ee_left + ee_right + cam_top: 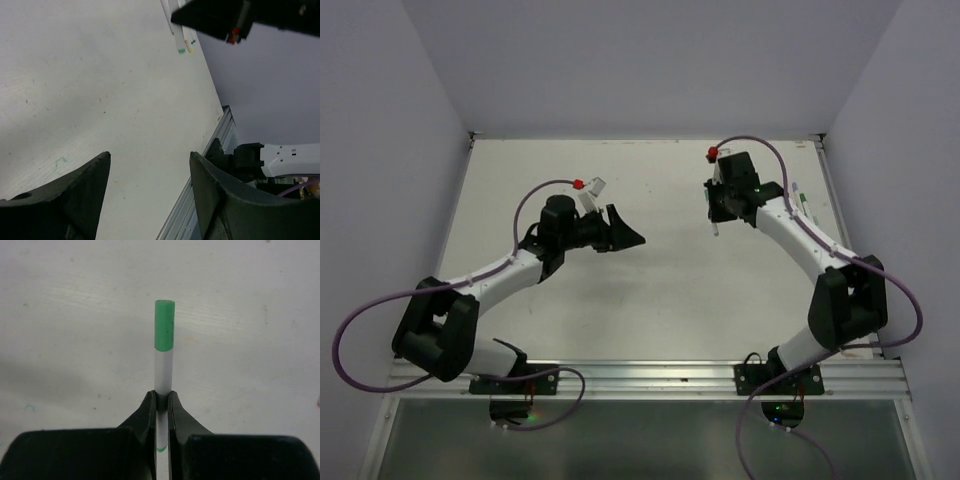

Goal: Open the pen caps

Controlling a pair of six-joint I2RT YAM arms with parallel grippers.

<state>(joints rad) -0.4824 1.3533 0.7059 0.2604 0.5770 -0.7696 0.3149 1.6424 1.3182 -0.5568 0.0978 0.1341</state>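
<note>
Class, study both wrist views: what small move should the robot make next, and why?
Probably bring the open, empty left gripper across to close on the green cap. The right gripper is shut on the pen, and the cap is still on, sticking out in front where it is free to grasp.

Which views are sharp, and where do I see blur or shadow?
Right wrist: the green cap and pen look sharp. Left wrist: the right end effector is dark and blurred, with shadow across the table. Top: evenly lit, no glare.
</note>
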